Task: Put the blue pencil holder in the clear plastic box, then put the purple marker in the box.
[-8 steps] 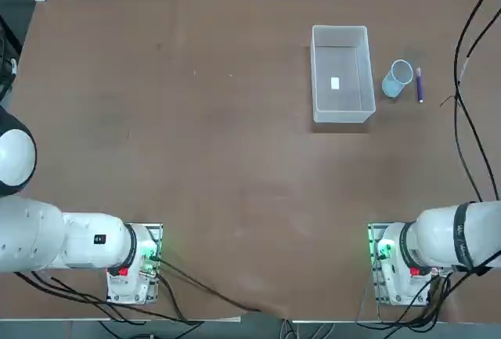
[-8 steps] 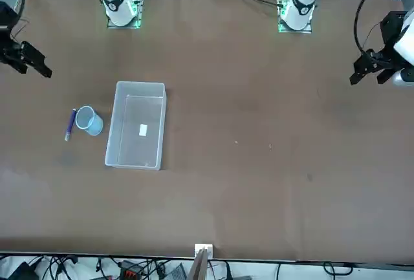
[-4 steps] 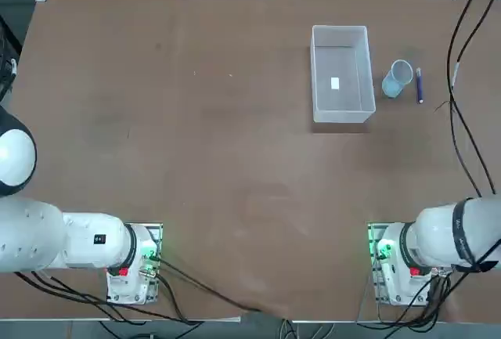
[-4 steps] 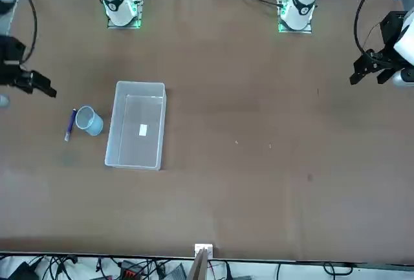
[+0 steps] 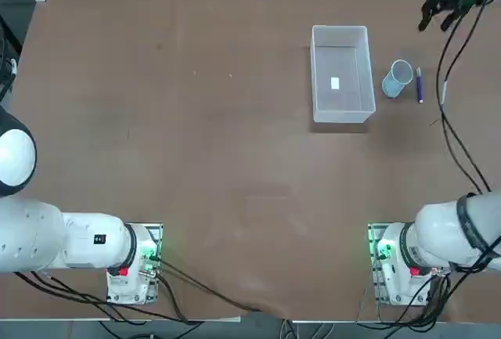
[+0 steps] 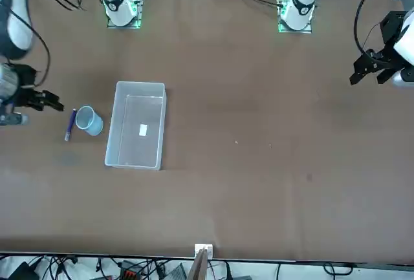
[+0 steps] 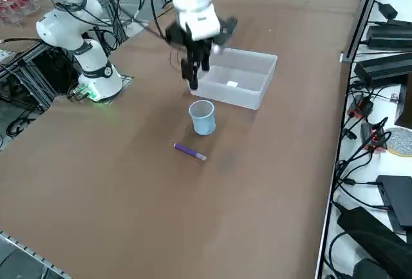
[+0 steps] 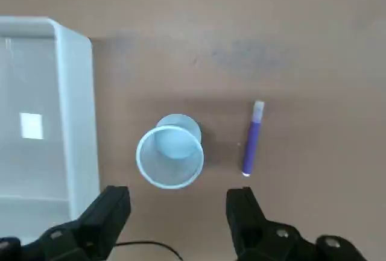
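In the side view the purple marker (image 7: 190, 151) lies nearest, low and centre on the brown table (image 7: 129, 182). Just above it the blue cup (image 7: 203, 117) stands upright. Higher still hangs the right gripper (image 7: 193, 73), fingers spread wide and holding nothing. The clear box (image 7: 257, 92) sits beyond, upper centre, beside the cup.

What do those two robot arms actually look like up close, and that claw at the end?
Both arms are smooth, rounded white tubes. The right arm has a dark band, and each arm's base glows green with a red patch. Black cables trail along it. The right hand is black, with two chunky black fingers standing apart.
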